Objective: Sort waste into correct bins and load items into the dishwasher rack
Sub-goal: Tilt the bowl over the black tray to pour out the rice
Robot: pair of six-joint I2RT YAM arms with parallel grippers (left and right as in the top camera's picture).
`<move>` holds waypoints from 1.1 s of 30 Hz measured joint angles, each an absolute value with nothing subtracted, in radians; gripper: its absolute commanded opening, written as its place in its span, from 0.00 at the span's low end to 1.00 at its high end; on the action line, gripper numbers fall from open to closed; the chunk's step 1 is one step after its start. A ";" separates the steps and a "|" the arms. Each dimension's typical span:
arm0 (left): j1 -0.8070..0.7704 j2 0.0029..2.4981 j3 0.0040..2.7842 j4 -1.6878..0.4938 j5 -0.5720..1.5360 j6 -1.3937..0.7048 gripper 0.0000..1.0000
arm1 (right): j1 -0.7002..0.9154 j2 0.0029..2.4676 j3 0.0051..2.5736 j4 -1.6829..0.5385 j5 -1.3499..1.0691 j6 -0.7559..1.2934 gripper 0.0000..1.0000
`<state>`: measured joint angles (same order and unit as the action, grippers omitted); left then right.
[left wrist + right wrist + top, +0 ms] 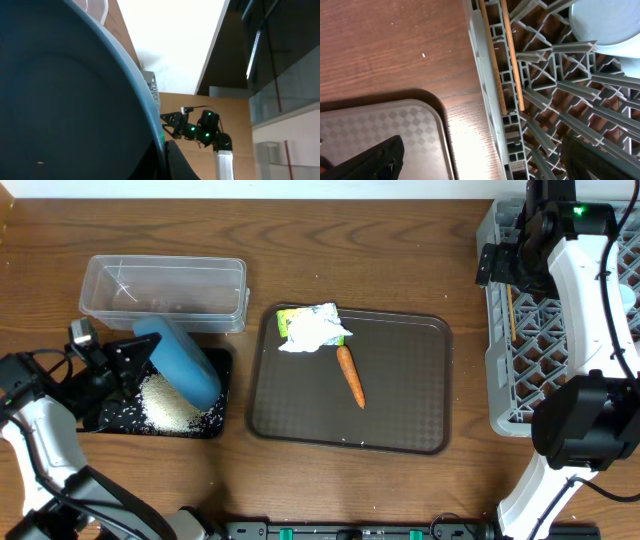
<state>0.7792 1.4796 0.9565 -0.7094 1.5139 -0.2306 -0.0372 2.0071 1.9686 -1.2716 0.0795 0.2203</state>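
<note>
So the left gripper (122,366) is clamping its fingers tight on the rim of the large blue bowl (180,362). The bowl is hanging tilted on its side just out past those fingers, over the shallow black rectangular tray (110,420). A pile of loose white rice grains (170,404) is sitting in that tray right under the bowl's low edge, with more grains scattered below the fingers. In the left wrist view the bowl's inside (60,100) is filling basically the left half. The clear plastic rectangular container (165,293) is lying just beyond the bowl, not touching the fingers. The right gripper (495,265) is hovering over the near edge of the large grey plastic crate (530,360), and its fingers (375,160) are standing wide apart with nothing between them. The pair of wooden chopsticks (512,55) is lying along the crate's edge ahead of those fingers, and the small light-blue bowl (610,25) is sitting in the lattice further off. The small orange carrot (350,376) and the crumpled white-and-green wrapper (312,328) are resting on the brown serving tray (410,410), well apart from both sets of fingers.
</note>
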 measured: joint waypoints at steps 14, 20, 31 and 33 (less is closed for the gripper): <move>0.853 1.480 0.954 -0.769 1.533 -0.265 0.06 | -0.037 2.007 1.969 -1.271 0.080 0.220 0.99; 0.864 1.479 0.948 -0.736 1.539 -0.268 0.06 | -0.037 2.007 1.969 -1.272 0.080 0.220 0.99; 0.868 1.472 0.943 -0.746 1.539 -0.274 0.06 | -0.037 2.007 1.969 -1.272 0.080 0.220 0.99; 0.862 1.457 0.941 -0.759 1.539 -0.272 0.06 | -0.037 2.007 1.969 -1.272 0.080 0.220 0.99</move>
<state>0.8619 1.4574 0.9409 -0.7593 1.5391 -0.2718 -0.0372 2.0071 1.9686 -1.2716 0.0799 0.2203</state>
